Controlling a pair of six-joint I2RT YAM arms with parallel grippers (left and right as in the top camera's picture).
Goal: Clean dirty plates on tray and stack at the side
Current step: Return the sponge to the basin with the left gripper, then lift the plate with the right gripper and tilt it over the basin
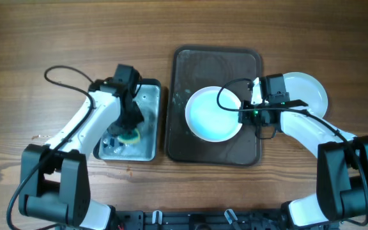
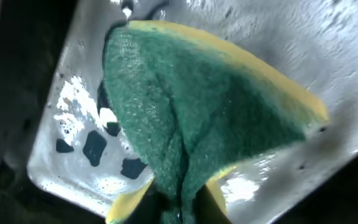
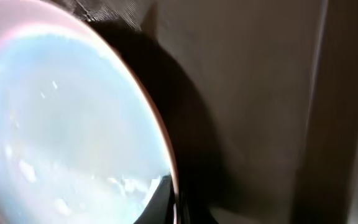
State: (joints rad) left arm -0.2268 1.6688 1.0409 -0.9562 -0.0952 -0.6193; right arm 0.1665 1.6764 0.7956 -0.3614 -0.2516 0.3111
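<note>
A white plate (image 1: 213, 113) lies on the dark brown tray (image 1: 217, 150). My right gripper (image 1: 243, 115) is shut on the plate's right rim; the right wrist view shows the plate (image 3: 61, 130) tilted, with one finger over its rim (image 3: 169, 199). A second white plate (image 1: 308, 92) rests on the table right of the tray. My left gripper (image 1: 131, 128) is shut on a green and yellow sponge (image 1: 130, 135) inside the metal pan (image 1: 147, 96). In the left wrist view the folded sponge (image 2: 204, 124) is pinched between my fingers (image 2: 182, 208) above the wet pan floor (image 2: 73, 124).
The metal pan holds water and a few dark patches (image 2: 95, 146). It stands just left of the tray. Cables run from both arms over the wooden table (image 1: 56, 38). The arm bases stand at the front edge.
</note>
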